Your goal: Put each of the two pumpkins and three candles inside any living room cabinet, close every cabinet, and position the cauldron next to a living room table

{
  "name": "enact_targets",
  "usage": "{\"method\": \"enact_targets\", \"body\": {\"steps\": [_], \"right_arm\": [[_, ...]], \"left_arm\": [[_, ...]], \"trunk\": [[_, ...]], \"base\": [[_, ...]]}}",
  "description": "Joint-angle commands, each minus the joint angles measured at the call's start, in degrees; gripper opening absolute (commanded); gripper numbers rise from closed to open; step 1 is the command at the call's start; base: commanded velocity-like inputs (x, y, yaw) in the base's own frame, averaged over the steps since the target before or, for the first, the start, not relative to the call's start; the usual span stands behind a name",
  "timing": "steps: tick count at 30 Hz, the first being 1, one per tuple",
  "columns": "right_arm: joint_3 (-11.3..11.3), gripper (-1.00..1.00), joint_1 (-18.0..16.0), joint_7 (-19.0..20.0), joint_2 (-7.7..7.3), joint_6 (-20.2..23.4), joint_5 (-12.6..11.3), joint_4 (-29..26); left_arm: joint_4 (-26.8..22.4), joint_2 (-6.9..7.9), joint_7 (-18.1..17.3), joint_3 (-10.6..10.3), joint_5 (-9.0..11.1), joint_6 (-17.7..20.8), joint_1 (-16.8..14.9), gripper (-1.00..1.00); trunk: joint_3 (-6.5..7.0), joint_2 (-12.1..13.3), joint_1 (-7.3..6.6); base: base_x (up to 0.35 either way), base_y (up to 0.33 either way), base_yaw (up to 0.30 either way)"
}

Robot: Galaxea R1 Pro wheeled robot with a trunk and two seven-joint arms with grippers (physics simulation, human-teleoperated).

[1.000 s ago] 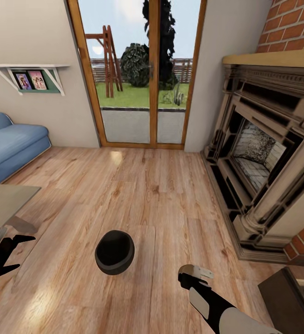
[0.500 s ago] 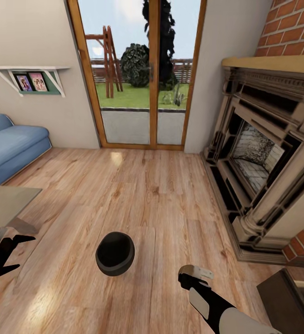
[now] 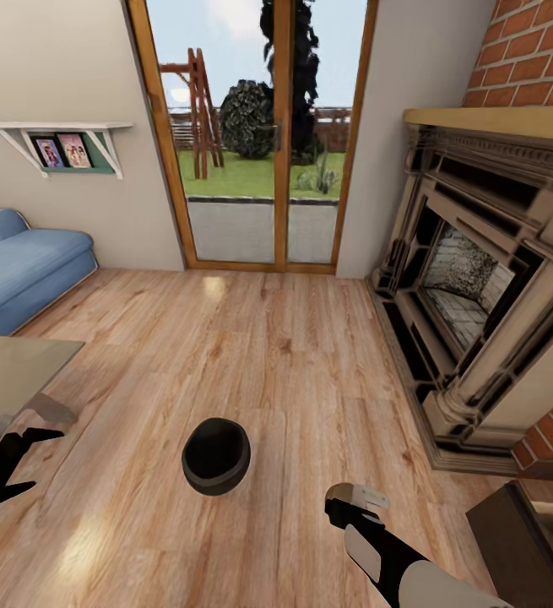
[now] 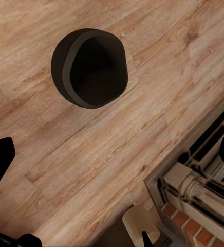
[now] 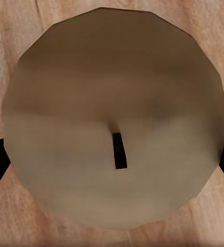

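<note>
Black cauldron (image 3: 216, 456) upright on plank floor (image 3: 293, 355); left gripper (image 3: 18, 460) agape, right gripper shut on candle, cabinet (image 3: 525, 549) cropped.

Cauldron (image 3: 216, 456) sits upright on the wood floor (image 3: 293, 371) near centre, table (image 3: 10, 371) corner at 9 o'clock, fireplace (image 3: 487, 287) at 3, sofa (image 3: 23, 270) around 10.

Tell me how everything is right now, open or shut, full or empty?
cauldron: upright on the floor, looks empty
left pincer: open, empty
right pincer: shut on candle
candle: held, unlit
cabinet: drawer looks open
glass doors: shut
</note>
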Motion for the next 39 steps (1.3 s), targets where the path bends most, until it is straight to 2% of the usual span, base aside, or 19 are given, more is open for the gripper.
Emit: {"method": "enact_targets", "body": {"steps": [1,8,22,28,39], "right_arm": [[0.5,-1.0,0.0,-0.3,-0.03,0.0,-0.5,-0.1],[0.5,-1.0,0.0,-0.3,-0.03,0.0,-0.5,-0.1],[0.5,-1.0,0.0,-0.3,0.06,0.0,-0.5,-0.3],[0.5,-1.0,0.0,-0.3,0.0,0.0,-0.5,-0.3],[0.5,-1.0,0.0,-0.3,-0.03,0.0,-0.5,-0.3]], "left_arm": [[-0.1,-0.01,0.6,0.1,0.5,0.1,0.0,1.0],[-0.3,0.05,0.6,0.1,0.4,0.1,0.0,1.0],[-0.4,0.06,0.6,0.1,0.4,0.1,0.0,1.0],[-0.4,0.06,0.6,0.1,0.4,0.1,0.0,1.0],[-0.4,0.06,0.6,0.1,0.4,0.2,0.0,1.0]], "trunk": [[-0.05,0.0,-0.01],[-0.05,0.0,-0.01],[-0.05,0.0,-0.01],[-0.05,0.0,-0.01],[-0.05,0.0,-0.01]], "base": [[-0.02,0.014,0.0],[0.017,0.014,-0.151],[0.165,0.155,-0.269],[-0.114,0.156,-0.086],[-0.089,0.019,-0.249]]}}
